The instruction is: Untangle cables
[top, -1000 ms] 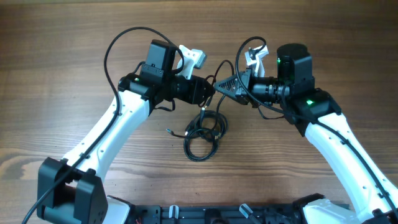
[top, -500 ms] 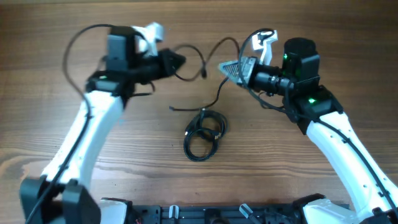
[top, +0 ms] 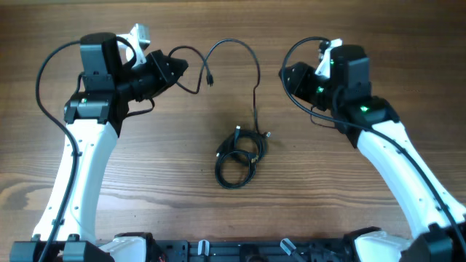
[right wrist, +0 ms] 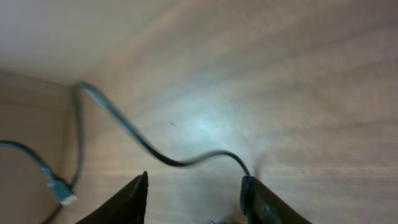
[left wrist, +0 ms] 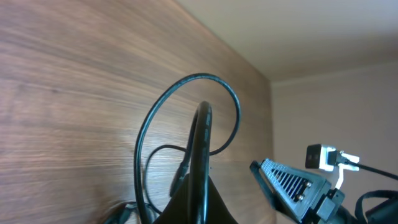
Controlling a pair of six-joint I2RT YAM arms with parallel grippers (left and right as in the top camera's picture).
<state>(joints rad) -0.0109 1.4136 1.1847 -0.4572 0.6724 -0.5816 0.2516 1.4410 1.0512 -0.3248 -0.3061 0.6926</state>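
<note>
1. The cables [top: 246, 144] sit mostly as a small coiled bundle on the wooden surface [top: 408, 44], near its middle and between the two arms.
2. We see one thin strand leave the bundle, run toward the far side, arc over to the left and end in a small plug [top: 209, 80] near the left pincer [top: 177, 69].
3. A shorter loop of black cord curls around the tip of the left pincer. We cannot tell whether it belongs to the same cord as the long arc.
4. The left pincer is pressed together and clamped on the cables. In its wrist view the fingers form one dark wedge, with the cord looping up and around them.
5. The right pincer [top: 286, 76] has its fingers apart, with nothing between them. It sits just to the right of the long strand without touching it in the overhead view.
6. In the right wrist view a strand snakes across the surface beyond the parted fingers, and a plug end shows at the lower left.
</note>
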